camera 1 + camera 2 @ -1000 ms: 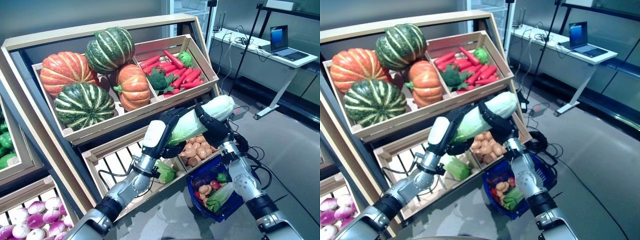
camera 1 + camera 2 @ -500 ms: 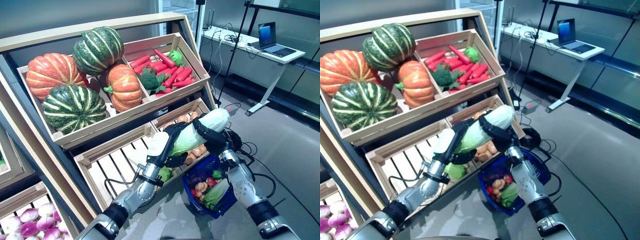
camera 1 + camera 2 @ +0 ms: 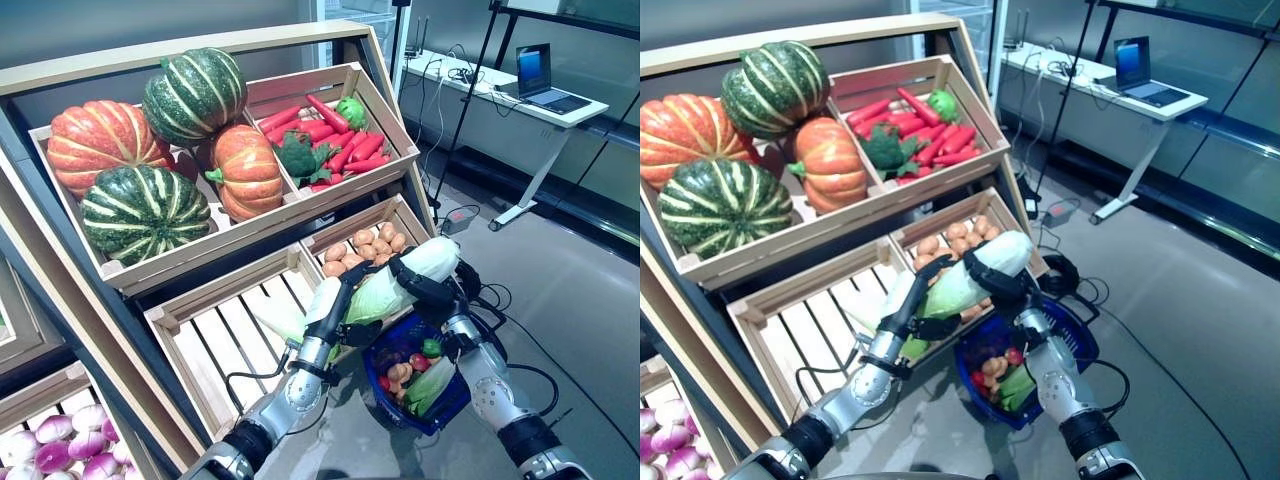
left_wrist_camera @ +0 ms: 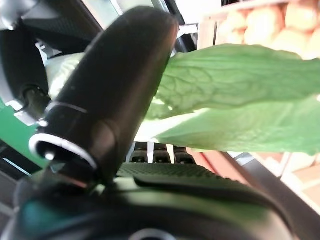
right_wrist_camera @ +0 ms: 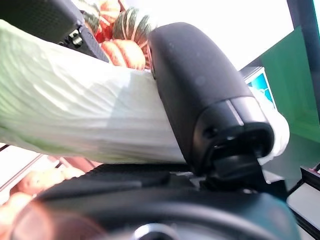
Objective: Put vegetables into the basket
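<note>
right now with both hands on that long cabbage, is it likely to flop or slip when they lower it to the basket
The cabbage looks fairly stiff at its pale end, where the right hand wraps it. Its green leafy end by the left hand probably bends. The ribbed surface likely resists slipping. The basket already holds vegetables, so it may rest on top.

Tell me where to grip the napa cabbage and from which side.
Grip the napa cabbage on its firm white stalk end, from the right, where the right hand wraps it. The left hand holds the leafy green end, which looks softer. It lies lengthwise above the blue basket.
</note>
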